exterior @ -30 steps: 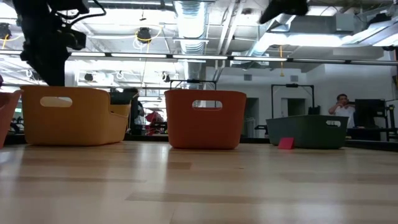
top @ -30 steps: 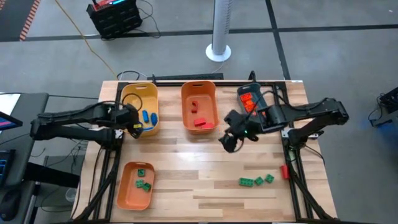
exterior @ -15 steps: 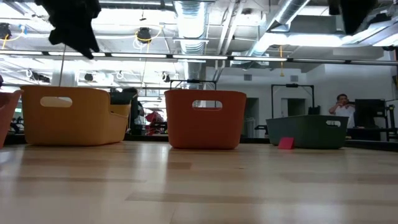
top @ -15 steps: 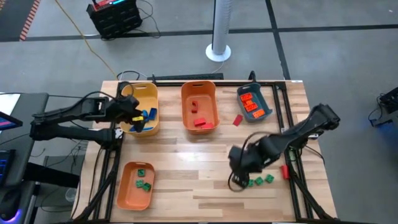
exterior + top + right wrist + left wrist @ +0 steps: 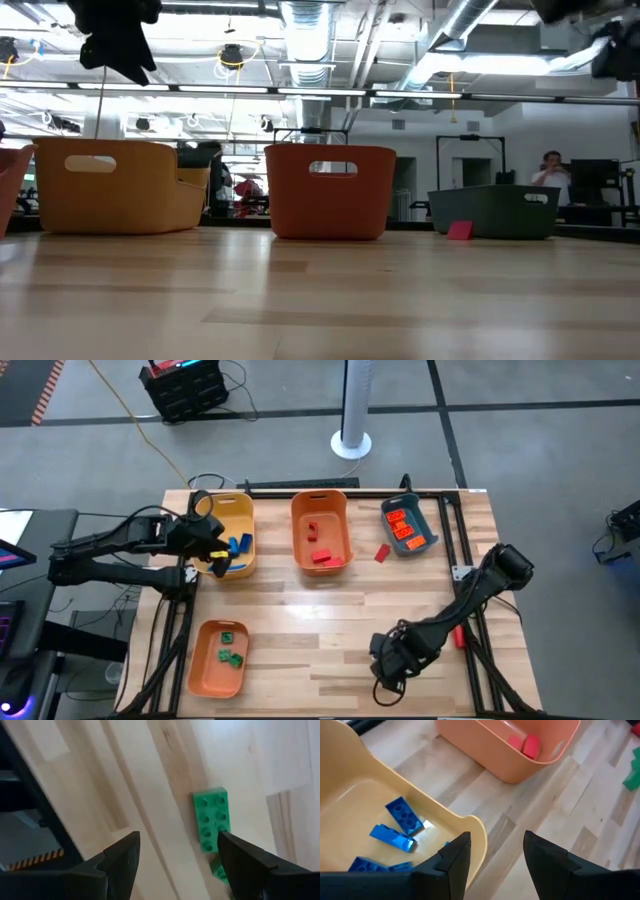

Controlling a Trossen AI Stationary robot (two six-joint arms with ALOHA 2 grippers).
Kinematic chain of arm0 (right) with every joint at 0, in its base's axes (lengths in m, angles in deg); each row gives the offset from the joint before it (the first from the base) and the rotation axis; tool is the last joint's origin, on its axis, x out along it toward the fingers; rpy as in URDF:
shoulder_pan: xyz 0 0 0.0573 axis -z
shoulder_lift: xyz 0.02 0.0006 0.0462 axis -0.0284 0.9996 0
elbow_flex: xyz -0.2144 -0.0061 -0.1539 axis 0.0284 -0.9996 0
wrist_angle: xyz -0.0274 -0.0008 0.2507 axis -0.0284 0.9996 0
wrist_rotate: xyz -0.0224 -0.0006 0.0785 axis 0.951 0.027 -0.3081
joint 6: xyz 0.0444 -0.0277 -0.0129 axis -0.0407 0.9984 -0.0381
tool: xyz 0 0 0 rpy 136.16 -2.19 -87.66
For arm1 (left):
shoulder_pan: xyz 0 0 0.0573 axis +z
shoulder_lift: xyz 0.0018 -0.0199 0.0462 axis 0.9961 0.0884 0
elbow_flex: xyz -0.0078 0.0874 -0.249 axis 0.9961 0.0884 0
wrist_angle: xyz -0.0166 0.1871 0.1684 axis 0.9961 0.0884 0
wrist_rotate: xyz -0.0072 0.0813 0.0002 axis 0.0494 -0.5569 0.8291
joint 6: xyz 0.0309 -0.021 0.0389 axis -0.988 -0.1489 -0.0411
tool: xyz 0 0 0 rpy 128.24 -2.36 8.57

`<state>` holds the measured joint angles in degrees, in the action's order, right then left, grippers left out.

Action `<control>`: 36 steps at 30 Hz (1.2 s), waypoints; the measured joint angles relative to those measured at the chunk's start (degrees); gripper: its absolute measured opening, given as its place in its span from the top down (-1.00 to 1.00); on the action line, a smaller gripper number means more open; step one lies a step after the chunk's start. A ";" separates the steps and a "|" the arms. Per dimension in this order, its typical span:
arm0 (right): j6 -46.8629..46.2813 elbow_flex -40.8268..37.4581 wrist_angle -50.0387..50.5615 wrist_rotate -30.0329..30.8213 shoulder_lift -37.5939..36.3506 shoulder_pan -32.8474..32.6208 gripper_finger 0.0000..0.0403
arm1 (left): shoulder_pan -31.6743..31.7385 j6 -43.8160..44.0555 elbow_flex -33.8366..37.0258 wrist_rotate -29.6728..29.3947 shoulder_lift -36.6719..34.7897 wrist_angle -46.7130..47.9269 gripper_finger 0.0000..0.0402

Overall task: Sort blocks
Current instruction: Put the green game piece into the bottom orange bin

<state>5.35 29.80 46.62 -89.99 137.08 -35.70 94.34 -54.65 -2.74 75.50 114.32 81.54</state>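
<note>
My right gripper (image 5: pixel 388 665) (image 5: pixel 177 860) hangs open, pointing down, over the near right of the table. A green block (image 5: pixel 212 818) lies flat on the wood just past the fingers, with a second green one (image 5: pixel 220 870) beside it; in the high view the gripper covers both. My left gripper (image 5: pixel 215 550) (image 5: pixel 497 857) is open and empty above the near rim of the yellow bin (image 5: pixel 470 827), which holds blue blocks (image 5: pixel 402 815). One red block (image 5: pixel 382 552) lies on the table beside the teal bin (image 5: pixel 408 528).
The middle orange bin (image 5: pixel 320 530) holds red blocks, the teal bin holds orange ones, and a second orange bin (image 5: pixel 220 658) at the near left holds green ones. Bare wood lies between the bins and my right gripper. A black frame edges the table's right side.
My right gripper has swung from beside the teal bin toward the table's near edge and come down, turning to point down over the green blocks. My left gripper has risen out of the yellow bin and tipped toward level. Both have stayed open.
</note>
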 joint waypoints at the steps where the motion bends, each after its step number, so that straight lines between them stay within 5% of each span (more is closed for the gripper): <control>1: -0.12 -0.63 -0.16 0.00 0.02 -0.03 -0.36 | 0.02 0.00 0.00 0.27 -0.02 0.29 0.12; 27: 9.33 -18.97 -17.92 -2.14 -0.97 3.71 -0.34 | 0.01 1.75 0.00 1.36 -0.02 2.82 0.12; 31: 10.64 -19.30 -18.16 -2.16 -1.07 4.26 -0.15 | 0.02 1.65 0.00 2.13 -0.02 2.57 0.12; 36: 11.24 -19.36 -19.32 -3.49 -1.17 6.99 0.33 | 0.02 -1.50 0.00 5.50 -0.02 0.72 0.12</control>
<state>16.59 10.44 27.30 -93.48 135.91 -28.71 94.36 -56.15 -2.74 81.00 114.30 82.26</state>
